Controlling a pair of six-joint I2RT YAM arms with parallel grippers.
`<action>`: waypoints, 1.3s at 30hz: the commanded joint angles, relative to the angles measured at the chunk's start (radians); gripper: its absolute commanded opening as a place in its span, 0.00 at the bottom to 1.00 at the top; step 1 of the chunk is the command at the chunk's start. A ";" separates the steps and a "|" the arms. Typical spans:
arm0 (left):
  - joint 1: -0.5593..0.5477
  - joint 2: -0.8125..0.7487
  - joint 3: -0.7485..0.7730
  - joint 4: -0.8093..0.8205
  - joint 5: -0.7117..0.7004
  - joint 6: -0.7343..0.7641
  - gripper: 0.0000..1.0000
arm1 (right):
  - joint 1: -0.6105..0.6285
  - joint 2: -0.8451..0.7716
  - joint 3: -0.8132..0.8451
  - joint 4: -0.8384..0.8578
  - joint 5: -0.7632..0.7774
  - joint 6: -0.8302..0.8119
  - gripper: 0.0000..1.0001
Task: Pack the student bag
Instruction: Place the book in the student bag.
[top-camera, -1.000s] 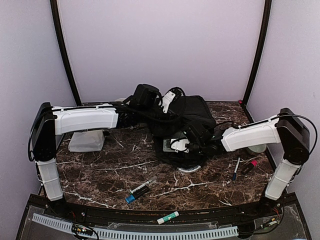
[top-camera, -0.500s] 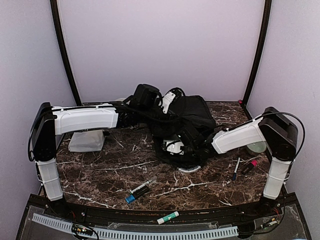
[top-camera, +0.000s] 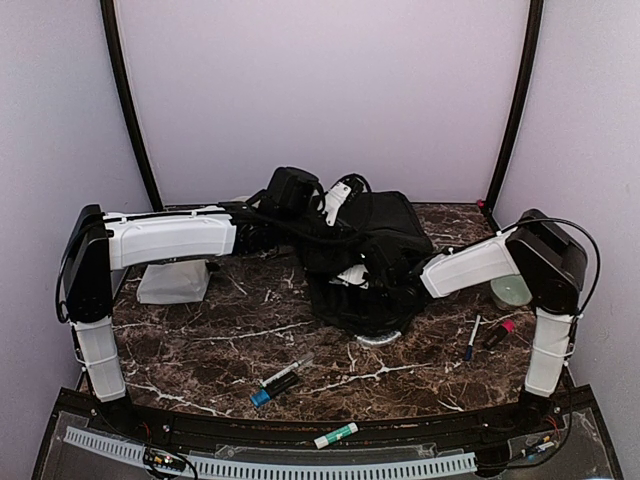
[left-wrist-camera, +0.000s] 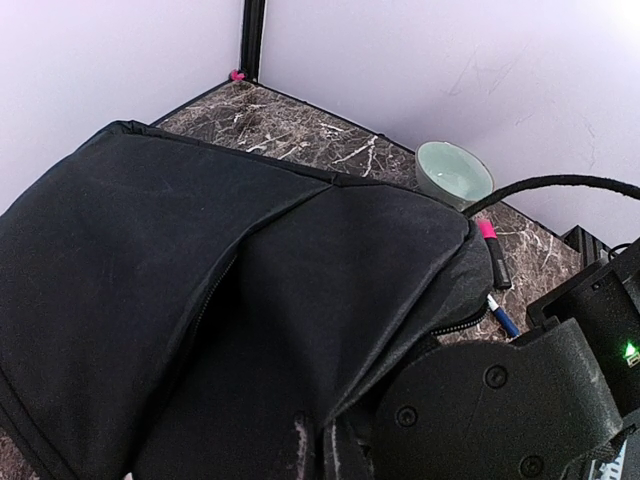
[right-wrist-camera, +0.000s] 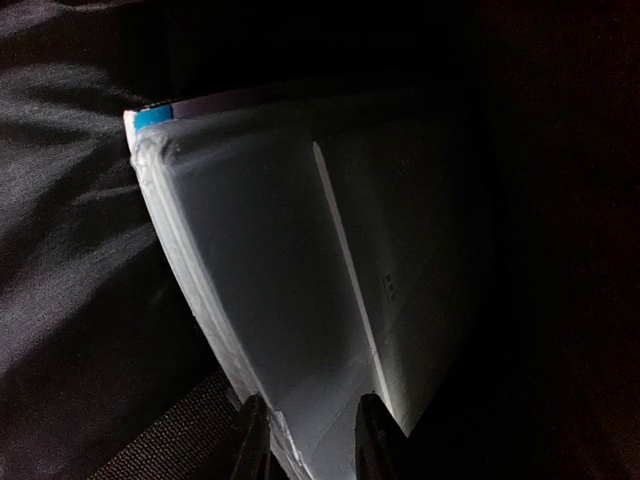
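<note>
One student bag (top-camera: 385, 235), black, slumped on bench (top-camera: 200, 340) toward 12 o'clock: left claw (top-camera: 318, 205) clenched on its upper fabric, apparently holding the mouth open; right claw (right-wrist-camera: 307, 440) inside, straddling white booklet (right-wrist-camera: 300, 280), grip indiscernible

The right arm (top-camera: 470, 268) has swung in from the right edge of the surface (top-camera: 220, 340) toward its middle, bringing its elbow nearer the student bag (top-camera: 380, 230). The right gripper (right-wrist-camera: 310, 440) has pushed deeper into the bag's opening. Its jaws have narrowed, with a white flat item (right-wrist-camera: 300, 280) between them. The gridded patch that showed at the bag's near side is now out of sight. The pale green bowl (top-camera: 511, 291) by the right edge, earlier mostly covered by the arm, now shows.
</note>
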 joint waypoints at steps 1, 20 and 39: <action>-0.009 -0.081 0.038 0.045 0.054 -0.009 0.00 | -0.001 0.000 0.009 -0.003 -0.011 0.032 0.30; -0.003 -0.038 0.171 -0.166 0.008 0.067 0.37 | 0.141 -0.444 -0.040 -0.580 -0.615 0.192 0.48; 0.115 -0.349 -0.188 -0.508 -0.309 0.042 0.57 | -0.002 -0.531 -0.106 -0.618 -1.075 0.199 0.47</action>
